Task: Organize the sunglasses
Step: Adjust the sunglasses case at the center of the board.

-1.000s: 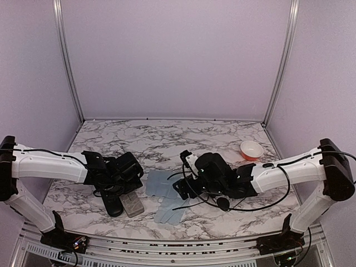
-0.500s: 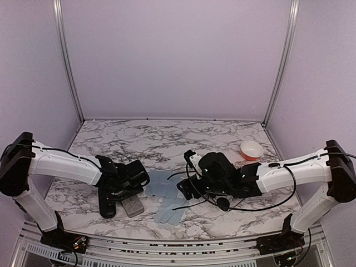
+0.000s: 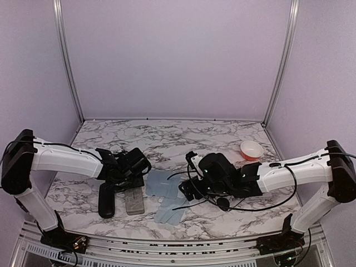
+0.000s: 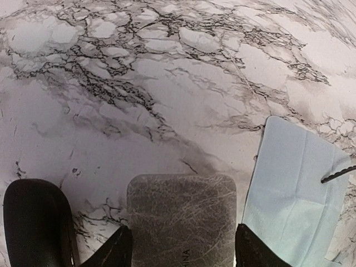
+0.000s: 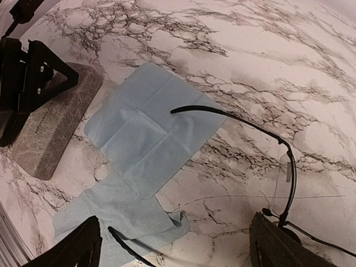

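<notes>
Sunglasses [image 3: 223, 203]: loose on desk [image 5: 311, 67] under right claw [image 5: 175, 222], one arm reaching over blue cloth [image 5: 146, 130].
Right claw: wide open, holding nothing; prob. poised to pick them up.
Left claw [image 4: 183, 233]: fingers flank grey case [image 4: 181, 203], right at its sides; can't tell if clamped. Likely steadying it for loading.
Black case [image 4: 34, 222]: just beside grey one.
Views: left wrist cam shows finger-to-case fit; top cam alone shows red bowl [image 3: 251, 149], well apart.

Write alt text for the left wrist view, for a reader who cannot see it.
A grey rectangular case lies between the fingers of the left end effector on a marble table; contact is unclear. A glossy black case lies left of it, a pale blue cloth right.
</notes>
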`<state>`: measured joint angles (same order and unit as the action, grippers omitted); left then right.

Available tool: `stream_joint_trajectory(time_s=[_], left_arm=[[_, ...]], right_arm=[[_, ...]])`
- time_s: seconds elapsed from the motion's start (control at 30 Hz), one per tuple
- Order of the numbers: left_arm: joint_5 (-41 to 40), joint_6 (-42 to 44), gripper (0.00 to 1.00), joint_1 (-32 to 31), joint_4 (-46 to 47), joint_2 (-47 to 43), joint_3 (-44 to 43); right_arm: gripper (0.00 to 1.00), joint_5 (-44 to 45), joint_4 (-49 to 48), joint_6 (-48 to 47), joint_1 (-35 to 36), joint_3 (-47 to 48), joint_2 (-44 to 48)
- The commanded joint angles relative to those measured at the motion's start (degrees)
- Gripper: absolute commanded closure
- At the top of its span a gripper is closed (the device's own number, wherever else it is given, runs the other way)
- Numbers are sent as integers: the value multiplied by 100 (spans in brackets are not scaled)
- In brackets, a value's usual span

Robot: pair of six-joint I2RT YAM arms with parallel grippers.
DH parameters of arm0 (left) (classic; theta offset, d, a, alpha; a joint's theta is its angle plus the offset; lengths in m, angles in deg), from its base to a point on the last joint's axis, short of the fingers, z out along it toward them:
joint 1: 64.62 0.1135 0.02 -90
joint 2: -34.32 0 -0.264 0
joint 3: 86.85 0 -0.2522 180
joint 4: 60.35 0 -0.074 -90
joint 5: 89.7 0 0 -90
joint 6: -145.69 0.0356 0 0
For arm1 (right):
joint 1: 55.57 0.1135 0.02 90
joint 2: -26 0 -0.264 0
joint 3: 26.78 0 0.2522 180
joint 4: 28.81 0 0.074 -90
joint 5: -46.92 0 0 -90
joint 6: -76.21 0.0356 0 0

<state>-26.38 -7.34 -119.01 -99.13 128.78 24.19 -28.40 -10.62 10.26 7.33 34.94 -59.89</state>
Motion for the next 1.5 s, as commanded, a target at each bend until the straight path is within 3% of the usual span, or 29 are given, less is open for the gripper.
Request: stream_joint_trajectory(time_s=[0.0,0.13,0.27,0.43,0.57,0.67,0.77,0.93,1.03,1.2,1.27,1.33,1.47], left_arm=[[317,1442,25,34,301,2,-188],[342,1524,2,23,-450,67,-467],[-92,328,1,-109,-1545,348,-809],[-74,-428,1,-405,-1458,626,-559],[167,-344,3,-458,-950,783,-334],[342,-204,8,-458,-607,858,-195],[378,72,25,-454,-380,782,-120],[503,1550,51,-433,132,558,29],[680,2477,54,-396,281,516,114],[868,2898,43,-311,295,449,295],[969,2738,22,-304,361,311,400],[980,2502,11,-309,356,153,494],[1166,2093,5,-332,393,-210,717]], right_arm=[[10,43,129,133,38,244,113],[10,78,138,159,34,301,31],[10,107,168,146,30,469,-191],[11,142,275,109,33,759,-454],[11,108,296,51,36,939,-503],[11,133,302,13,32,1005,-524],[11,165,364,24,28,1030,-540],[11,188,405,3,33,1024,-553],[10,203,404,-84,33,1052,-561],[9,66,177,-279,33,974,-475],[9,6,2,-417,37,886,-417],[9,-4,-202,-509,30,781,-335],[8,29,-523,-690,31,645,-214]])
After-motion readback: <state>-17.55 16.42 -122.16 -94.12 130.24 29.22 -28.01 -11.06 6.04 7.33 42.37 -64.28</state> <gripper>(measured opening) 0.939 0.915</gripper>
